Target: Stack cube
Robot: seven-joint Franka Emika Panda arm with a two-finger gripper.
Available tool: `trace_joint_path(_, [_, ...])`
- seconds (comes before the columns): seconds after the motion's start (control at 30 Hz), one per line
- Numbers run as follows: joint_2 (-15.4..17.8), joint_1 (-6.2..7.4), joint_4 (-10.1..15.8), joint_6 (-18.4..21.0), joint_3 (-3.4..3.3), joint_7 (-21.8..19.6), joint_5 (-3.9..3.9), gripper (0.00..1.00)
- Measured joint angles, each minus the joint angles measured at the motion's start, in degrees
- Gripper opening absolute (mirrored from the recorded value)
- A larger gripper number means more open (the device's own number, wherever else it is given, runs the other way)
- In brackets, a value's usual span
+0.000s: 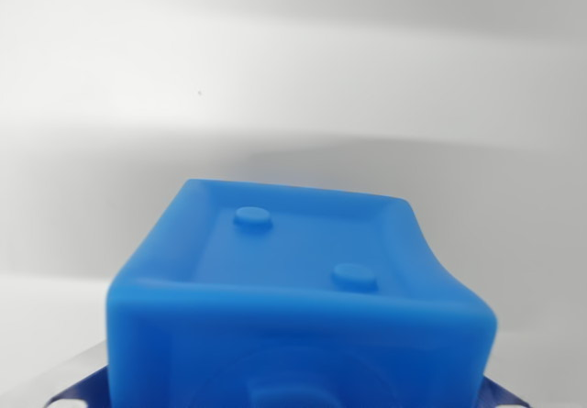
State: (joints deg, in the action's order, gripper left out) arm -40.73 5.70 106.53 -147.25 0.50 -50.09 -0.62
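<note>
While the glossy blue plastic cube (pixel 298 289) with two raised studs fills the lower frame, bare white counter (pixel 275 87) stretches beyond; the hand's grip cannot be told.

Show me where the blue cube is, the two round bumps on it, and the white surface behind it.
blue cube (pixel 303 335), wrist view, its near face.
far bump (pixel 252 216), wrist view, the bump's top.
near bump (pixel 355 275), wrist view, the bump's top.
white surface (pixel 275 69), wrist view, bare part behind the cube.
</note>
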Motion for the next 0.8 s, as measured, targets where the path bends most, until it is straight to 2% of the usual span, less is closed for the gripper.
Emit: trace_joint_path(0.8, [6.78, 0.0, 1.53, 5.12, 0.0, 0.0, 0.0, 0.0])
